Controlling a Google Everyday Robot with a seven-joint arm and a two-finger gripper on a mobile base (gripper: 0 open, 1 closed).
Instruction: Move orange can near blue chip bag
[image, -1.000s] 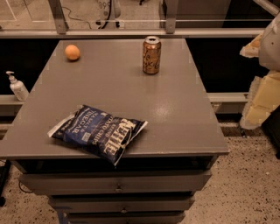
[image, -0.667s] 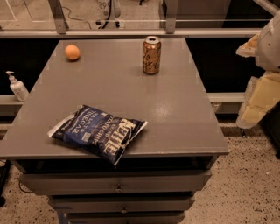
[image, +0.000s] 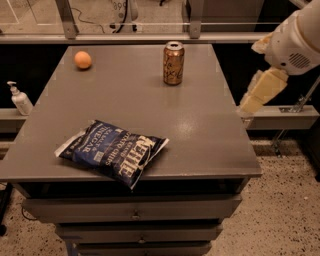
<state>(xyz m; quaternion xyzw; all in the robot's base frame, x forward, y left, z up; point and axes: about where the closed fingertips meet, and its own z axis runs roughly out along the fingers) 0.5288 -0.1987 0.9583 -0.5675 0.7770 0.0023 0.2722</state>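
The orange can (image: 173, 63) stands upright at the far middle of the grey table (image: 200, 125), copper-coloured with a silver top. The blue chip bag (image: 114, 151) lies flat near the table's front edge, left of centre, one corner hanging over the edge. My gripper (image: 258, 93) hangs off the table's right side, level with the can and well to its right, touching nothing. The white arm (image: 296, 37) reaches in from the upper right.
A small round orange fruit (image: 83, 60) sits at the far left of the table. A white pump bottle (image: 20, 98) stands on a ledge left of the table. Drawers (image: 135, 212) sit below the front edge. A rail (image: 150, 36) runs behind the table.
My arm and gripper have moved left and up, closer to the table's right edge. The can, bag and fruit have not moved.
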